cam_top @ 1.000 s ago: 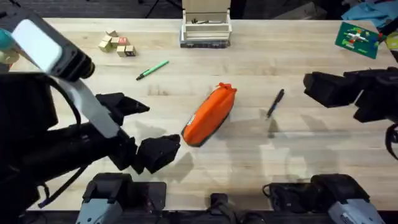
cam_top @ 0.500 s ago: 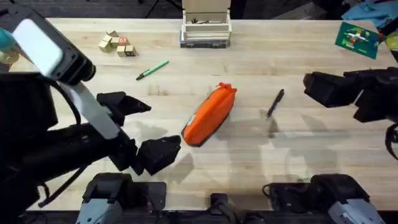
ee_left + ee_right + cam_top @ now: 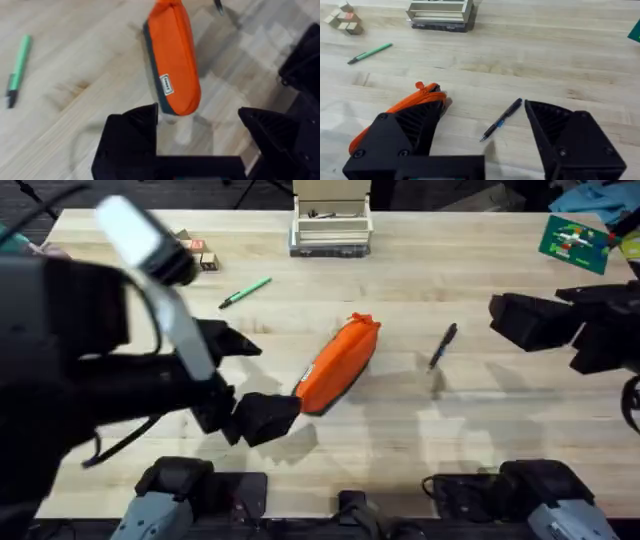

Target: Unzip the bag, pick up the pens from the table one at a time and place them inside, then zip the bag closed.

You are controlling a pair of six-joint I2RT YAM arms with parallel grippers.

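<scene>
The bag [image 3: 337, 365] lies slantwise near the middle of the tabletop [image 3: 400, 450], bright orange with a dark underside, plump and zipped — its puller end [image 3: 420, 86] points away from the arms' bases. The green pen [image 3: 246, 291] lies well apart beyond it, the dark pen [image 3: 443, 345] near its right side. The opening step is in hand: the left gripper [image 3: 200, 125] hovers just short of the bag's near end, jaws spread wide. The right gripper [image 3: 482, 145] waits well to the right of the dark pen, jaws open too. Next, I judge, one must pin the bag while the other takes the puller.
</scene>
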